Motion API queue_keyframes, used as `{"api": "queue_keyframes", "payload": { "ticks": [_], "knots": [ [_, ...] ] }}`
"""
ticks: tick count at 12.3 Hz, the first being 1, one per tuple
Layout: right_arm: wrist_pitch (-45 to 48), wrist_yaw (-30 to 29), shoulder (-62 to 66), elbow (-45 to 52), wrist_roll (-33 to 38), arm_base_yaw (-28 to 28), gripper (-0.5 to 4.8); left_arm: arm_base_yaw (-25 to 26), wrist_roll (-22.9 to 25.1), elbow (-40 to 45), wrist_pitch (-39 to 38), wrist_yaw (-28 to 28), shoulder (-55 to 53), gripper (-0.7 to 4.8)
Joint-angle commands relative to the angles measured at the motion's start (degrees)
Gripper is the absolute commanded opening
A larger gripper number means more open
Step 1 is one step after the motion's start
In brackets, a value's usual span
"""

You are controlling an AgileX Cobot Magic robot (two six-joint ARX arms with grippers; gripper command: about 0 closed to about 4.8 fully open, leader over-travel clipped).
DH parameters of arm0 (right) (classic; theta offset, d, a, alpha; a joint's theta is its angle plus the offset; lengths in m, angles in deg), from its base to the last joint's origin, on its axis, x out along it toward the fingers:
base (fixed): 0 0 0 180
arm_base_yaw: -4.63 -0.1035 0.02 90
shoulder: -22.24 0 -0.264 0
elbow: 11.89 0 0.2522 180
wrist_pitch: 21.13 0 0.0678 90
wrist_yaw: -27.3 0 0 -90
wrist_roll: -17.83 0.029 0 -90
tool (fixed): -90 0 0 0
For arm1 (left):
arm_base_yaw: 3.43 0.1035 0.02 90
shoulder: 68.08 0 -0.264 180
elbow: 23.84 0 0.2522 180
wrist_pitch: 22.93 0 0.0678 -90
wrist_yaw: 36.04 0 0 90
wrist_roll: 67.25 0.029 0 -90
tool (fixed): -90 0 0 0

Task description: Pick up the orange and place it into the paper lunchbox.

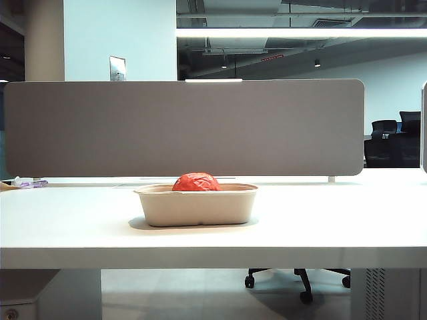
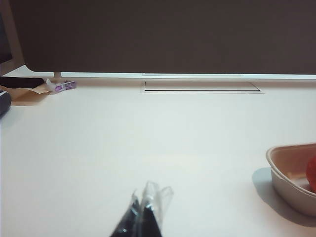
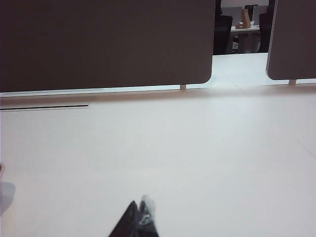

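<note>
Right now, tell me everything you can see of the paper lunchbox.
The paper lunchbox is a shallow oblong beige tray of what looks like moulded paper pulp, with rounded corners, a flat rim and sloping sides. It sits upright and level on the white table, near the middle, casting a soft shadow. The orange lies inside, its top showing above the rim. Neither pincer touches it; the left wrist view catches one end of it.

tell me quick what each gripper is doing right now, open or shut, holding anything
Left gripper: shut, holding nothing, well above the bare table to the side of the paper lunchbox.
Right gripper: shut, holding nothing, over bare table.
</note>
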Motion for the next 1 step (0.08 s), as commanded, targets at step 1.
{"api": "queue_keyframes", "payload": {
  "ticks": [1],
  "knots": [
    [0.6,-0.1,0.0,0.3,0.0,0.0,0.00,0.1,-0.2,0.1,0.7,-0.2,0.2,-0.05]
  ]
}}
